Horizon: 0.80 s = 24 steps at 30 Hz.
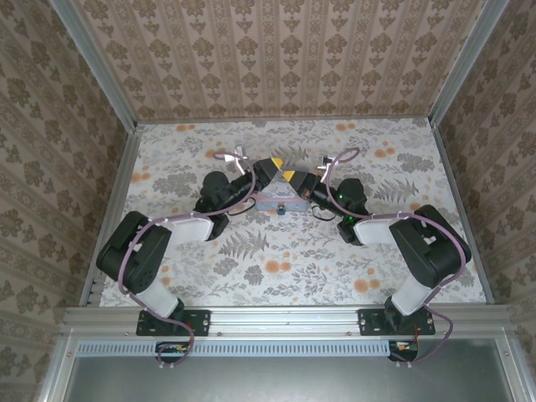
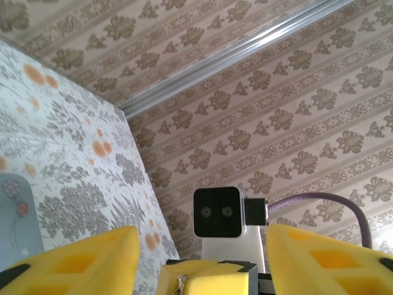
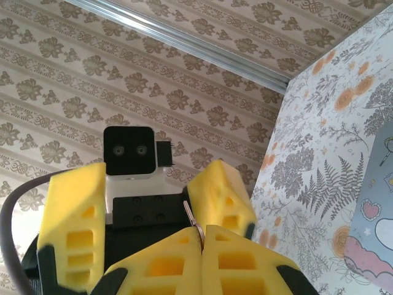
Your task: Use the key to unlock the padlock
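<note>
My right gripper (image 3: 201, 236) is shut on the key (image 3: 191, 214), a thin metal sliver with a small ring that sticks up from between its yellow foam fingers. My left gripper (image 2: 201, 246) is open, its fingers (image 2: 80, 264) standing on either side of the right gripper's tip, where the key (image 2: 181, 284) pokes out. From above, both grippers (image 1: 270, 167) (image 1: 293, 177) meet tip to tip over the pastel tin (image 1: 275, 199). A small dark teal spot at the tin's near edge looks like the padlock (image 1: 282, 210).
The pastel cartoon tin (image 3: 374, 227) lies on the floral table (image 1: 276, 268) under the grippers, and its corner (image 2: 12, 209) is in the left wrist view. Patterned walls with metal rails (image 1: 113, 92) enclose the table on three sides.
</note>
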Available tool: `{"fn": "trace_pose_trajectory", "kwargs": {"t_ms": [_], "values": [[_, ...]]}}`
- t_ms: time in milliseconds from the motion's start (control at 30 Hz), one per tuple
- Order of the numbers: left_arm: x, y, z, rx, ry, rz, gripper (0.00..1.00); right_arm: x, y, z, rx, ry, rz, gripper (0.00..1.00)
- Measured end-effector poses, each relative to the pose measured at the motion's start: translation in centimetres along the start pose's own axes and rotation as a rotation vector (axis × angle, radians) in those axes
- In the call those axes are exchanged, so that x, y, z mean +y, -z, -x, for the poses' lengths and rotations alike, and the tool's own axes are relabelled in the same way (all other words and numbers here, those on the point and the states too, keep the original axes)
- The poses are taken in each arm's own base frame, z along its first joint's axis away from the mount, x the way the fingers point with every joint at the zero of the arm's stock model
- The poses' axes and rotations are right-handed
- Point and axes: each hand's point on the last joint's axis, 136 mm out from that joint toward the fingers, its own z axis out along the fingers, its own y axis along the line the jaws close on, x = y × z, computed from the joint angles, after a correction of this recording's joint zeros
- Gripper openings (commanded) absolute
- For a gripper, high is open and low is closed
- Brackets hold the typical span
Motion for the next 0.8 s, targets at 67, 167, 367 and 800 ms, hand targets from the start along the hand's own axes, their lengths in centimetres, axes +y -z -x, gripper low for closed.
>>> {"fn": "trace_pose_trajectory", "kwargs": {"t_ms": [67, 167, 367, 800], "values": [[-0.3, 0.7, 1.1, -0.020, -0.012, 0.012, 0.64, 0.1, 0.3, 0.1, -0.003, 0.004, -0.001, 0.00], [-0.6, 1.7, 2.0, -0.032, -0.032, 0.037, 0.67, 0.2, 0.7, 0.3, -0.007, 0.008, -0.010, 0.00], [0.0, 3.6, 0.3, 0.055, -0.105, 0.153, 0.72, -1.2, 1.6, 1.0, -0.006, 0.015, -0.078, 0.00], [7.4, 7.1, -10.6, 0.447, -0.319, 0.457, 0.78, -6.4, 2.1, 2.2, 0.011, -0.016, -0.247, 0.00]]}}
